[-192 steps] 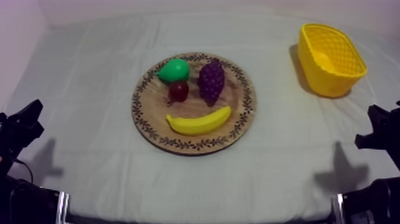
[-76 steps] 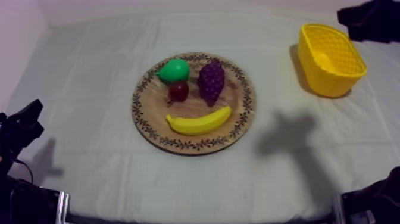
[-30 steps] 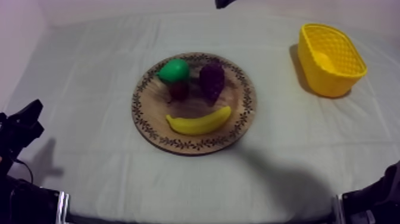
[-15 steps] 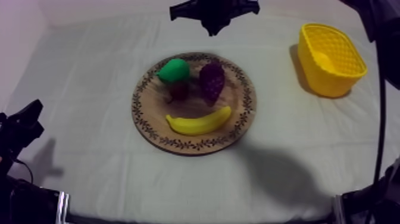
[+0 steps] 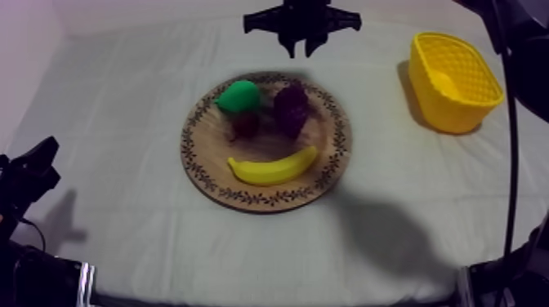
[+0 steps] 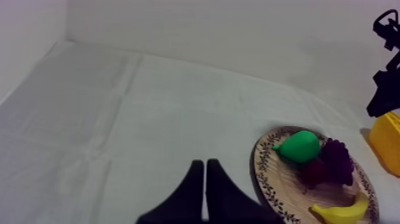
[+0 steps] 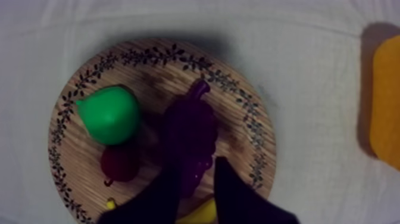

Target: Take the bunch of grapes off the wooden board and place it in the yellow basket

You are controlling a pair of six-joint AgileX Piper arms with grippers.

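dark purple bunch of grapes (image 5: 291, 109), lying on the round wooden board (image 5: 327, 157) with a patterned rim, stem end toward the far rim. yellow basket (image 5: 448, 110), upright, latticed walls, well apart to the board's right.

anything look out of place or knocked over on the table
Nothing stands out. The pear, small red fruit, bunch of grapes and banana lie tidily on the wooden board, the yellow basket stands upright, and the right gripper hangs open over the grapes.
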